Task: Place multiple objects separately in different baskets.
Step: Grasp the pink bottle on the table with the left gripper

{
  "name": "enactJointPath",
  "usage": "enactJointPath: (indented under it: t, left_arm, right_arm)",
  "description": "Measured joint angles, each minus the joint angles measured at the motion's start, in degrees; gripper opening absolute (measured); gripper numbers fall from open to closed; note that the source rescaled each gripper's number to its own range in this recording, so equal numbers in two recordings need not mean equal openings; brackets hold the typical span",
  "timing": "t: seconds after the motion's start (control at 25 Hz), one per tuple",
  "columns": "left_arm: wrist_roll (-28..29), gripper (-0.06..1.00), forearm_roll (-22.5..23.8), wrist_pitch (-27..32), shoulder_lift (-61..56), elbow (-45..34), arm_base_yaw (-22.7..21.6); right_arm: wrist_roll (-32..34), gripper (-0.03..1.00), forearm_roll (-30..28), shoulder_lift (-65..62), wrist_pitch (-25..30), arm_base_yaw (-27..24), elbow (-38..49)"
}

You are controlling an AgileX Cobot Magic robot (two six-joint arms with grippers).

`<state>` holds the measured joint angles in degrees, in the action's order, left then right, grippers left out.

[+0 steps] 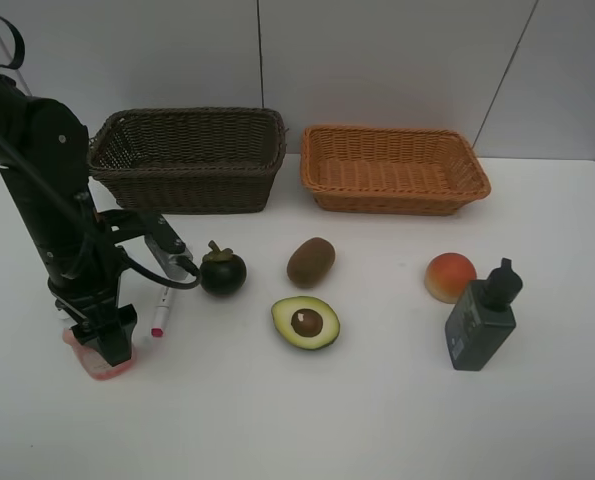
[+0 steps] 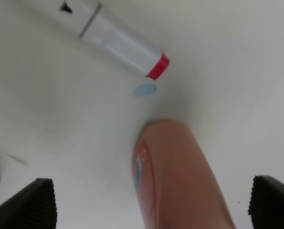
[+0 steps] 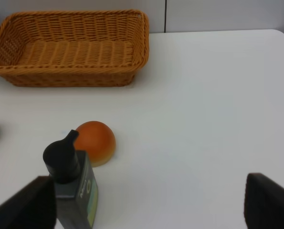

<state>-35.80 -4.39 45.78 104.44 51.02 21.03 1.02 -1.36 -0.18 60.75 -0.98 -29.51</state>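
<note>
Along the back of the white table (image 1: 377,430), close to the wall: dark brown basket (image 1: 187,185) on the left, orange-tan basket (image 1: 397,200) on the right, with a narrow gap between them. Plenty of bare tabletop along the near edge, and a free strip between the baskets and the objects.

Across the middle band, each apart from the next: mangosteen (image 1: 223,272), kiwi (image 1: 310,262), avocado half (image 1: 305,322) lying cut face up, and peach (image 1: 450,276). Just beside the peach, upright: dark pump bottle (image 1: 482,320). Further left, lying flat with its red end toward the near edge: white marker (image 1: 163,305). Near it, on its side: pink bottle (image 1: 99,368).

Left arm (image 1: 47,190) reared up steeply, wrist turned straight down, with the left gripper (image 1: 105,350) low over the pink bottle. Jaws spread wide, one fingertip (image 2: 29,205) on each side of the bottle and a clear gap on both sides. Marker just past the bottle's end, not touching it.

Right gripper (image 3: 146,205) outside the high view. Through its wrist camera: jaws wide apart above bare table, pump bottle close by one fingertip, peach just beyond it, orange-tan basket well behind.
</note>
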Motion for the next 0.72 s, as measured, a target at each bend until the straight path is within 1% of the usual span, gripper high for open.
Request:
enactJointPath:
  t: [0.24,0.32,0.36,0.4,0.48,0.52,0.56,0.72]
  left_arm:
    - [1.41,1.00,0.00,0.09,0.04,0.00,0.00]
    - [2.24,0.95,0.00,0.09,0.08,0.00,0.00]
    - [2.79,0.90,0.00,0.09,0.08,0.00,0.00]
    - [3.45,0.80,-0.01,0.09,0.08,0.00,0.00]
    - [4.34,0.54,-0.01,0.30,0.08,0.00,0.00]
    - [4.71,0.38,-0.01,0.53,0.08,0.05,0.00]
    - [4.89,0.26,0.02,0.67,0.08,0.05,0.00]
    - [6.12,0.26,0.07,0.72,0.08,0.11,0.00]
  right_arm:
    - [0.00,1.00,0.00,0.00,0.00,0.00,0.00]
    - [0.00,1.00,0.00,0.00,0.00,0.00,0.00]
    - [0.00,1.00,0.00,0.00,0.00,0.00,0.00]
    - [0.00,1.00,0.00,0.00,0.00,0.00,0.00]
    - [0.00,1.00,0.00,0.00,0.00,0.00,0.00]
    - [0.00,1.00,0.00,0.00,0.00,0.00,0.00]
    - [0.00,1.00,0.00,0.00,0.00,0.00,0.00]
    - [0.00,1.00,0.00,0.00,0.00,0.00,0.00]
